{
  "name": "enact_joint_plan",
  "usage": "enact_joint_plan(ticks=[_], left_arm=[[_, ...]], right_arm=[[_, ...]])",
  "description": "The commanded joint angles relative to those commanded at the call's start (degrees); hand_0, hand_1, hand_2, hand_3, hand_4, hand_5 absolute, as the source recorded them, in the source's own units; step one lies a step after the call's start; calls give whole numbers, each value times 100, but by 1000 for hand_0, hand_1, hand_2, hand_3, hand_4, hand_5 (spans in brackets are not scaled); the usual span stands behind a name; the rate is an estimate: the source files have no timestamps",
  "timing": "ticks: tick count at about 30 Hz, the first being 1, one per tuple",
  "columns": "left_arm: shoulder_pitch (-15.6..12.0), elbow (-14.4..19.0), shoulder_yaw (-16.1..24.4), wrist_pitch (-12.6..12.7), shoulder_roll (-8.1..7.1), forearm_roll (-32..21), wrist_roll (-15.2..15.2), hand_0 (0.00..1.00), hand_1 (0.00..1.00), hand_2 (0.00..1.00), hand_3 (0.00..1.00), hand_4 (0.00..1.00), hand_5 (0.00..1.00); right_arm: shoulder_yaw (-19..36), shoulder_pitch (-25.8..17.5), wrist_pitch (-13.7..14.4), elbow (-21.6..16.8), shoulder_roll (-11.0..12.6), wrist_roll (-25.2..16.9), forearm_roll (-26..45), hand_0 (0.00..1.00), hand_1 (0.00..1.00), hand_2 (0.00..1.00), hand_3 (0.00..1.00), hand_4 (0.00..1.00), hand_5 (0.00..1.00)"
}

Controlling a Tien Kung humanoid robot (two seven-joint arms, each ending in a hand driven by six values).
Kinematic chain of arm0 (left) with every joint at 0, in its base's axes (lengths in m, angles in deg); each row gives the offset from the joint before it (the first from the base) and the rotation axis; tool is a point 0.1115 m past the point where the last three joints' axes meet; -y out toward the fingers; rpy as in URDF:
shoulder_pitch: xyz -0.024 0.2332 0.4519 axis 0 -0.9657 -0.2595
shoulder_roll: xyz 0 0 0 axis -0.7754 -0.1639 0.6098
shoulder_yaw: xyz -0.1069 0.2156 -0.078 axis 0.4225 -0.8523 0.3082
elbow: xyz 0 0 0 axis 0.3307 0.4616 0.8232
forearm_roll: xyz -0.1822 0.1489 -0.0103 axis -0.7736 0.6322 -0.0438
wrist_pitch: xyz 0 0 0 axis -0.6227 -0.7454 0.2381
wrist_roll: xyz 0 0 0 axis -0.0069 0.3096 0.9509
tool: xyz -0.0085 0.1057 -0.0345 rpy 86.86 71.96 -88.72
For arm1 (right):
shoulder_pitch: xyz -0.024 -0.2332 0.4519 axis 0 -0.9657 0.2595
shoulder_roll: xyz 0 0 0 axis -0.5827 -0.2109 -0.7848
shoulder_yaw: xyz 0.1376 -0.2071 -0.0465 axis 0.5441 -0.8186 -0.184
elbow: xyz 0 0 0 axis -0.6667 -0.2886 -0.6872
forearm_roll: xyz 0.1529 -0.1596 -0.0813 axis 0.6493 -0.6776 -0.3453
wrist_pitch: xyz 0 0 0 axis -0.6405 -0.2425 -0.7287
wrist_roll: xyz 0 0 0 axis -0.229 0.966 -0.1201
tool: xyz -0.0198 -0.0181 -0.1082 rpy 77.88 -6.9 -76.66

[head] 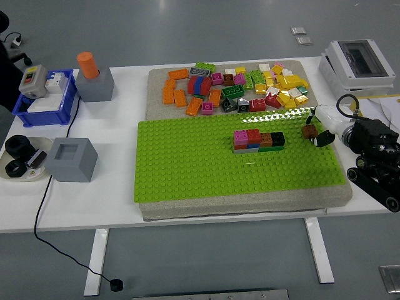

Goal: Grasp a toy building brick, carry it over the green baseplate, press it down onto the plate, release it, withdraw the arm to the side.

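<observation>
The green baseplate [206,159] lies on a grey pad in the middle of the white table. A small stack of bricks [258,140] stands on it at the right: pink, red, brown and black on top of grey, blue and green ones. My right hand [317,128] reaches in from the right edge and is shut on a brown brick [309,131], held just above the plate's right edge, to the right of the stack. A pile of loose bricks [237,87] in many colours lies on the grey pad behind the plate. The left arm is out of view.
A blue bin [44,103] with electrical parts, a grey block with an orange cylinder [94,78], a hollow grey block [74,159] and a plate with black rings [22,159] stand at the left. A grey electrical box [356,62] stands at the right rear.
</observation>
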Motion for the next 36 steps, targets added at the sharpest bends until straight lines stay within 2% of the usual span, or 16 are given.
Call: enact_joint_plan(ticks=[10, 11, 28, 34, 36], left_arm=[[1, 0, -4, -2, 6, 18, 9, 635, 623, 595, 591, 615, 231], [1, 0, -5, -2, 7, 19, 9, 635, 623, 595, 591, 619, 224], [0, 0, -20, 7, 10, 28, 20, 634, 623, 594, 590, 622, 205], [-5, 0, -16, 10, 14, 24, 23, 634, 623, 593, 590, 624, 203], [-8, 0, -15, 11, 15, 24, 24, 634, 623, 593, 591, 627, 194]], right_arm=[[-5, 0, 14, 1, -3, -6, 6, 830, 860, 892, 642, 663, 158], [-7, -1, 15, 2, -4, -6, 7, 828, 858, 888, 617, 649, 165], [-7, -3, 51, -17, -1, -21, 46, 825, 857, 886, 572, 637, 171], [103, 14, 66, -271, 86, 9, 17, 825, 856, 885, 569, 638, 171], [167, 14, 71, -412, 128, 28, -7, 826, 858, 884, 572, 609, 176]])
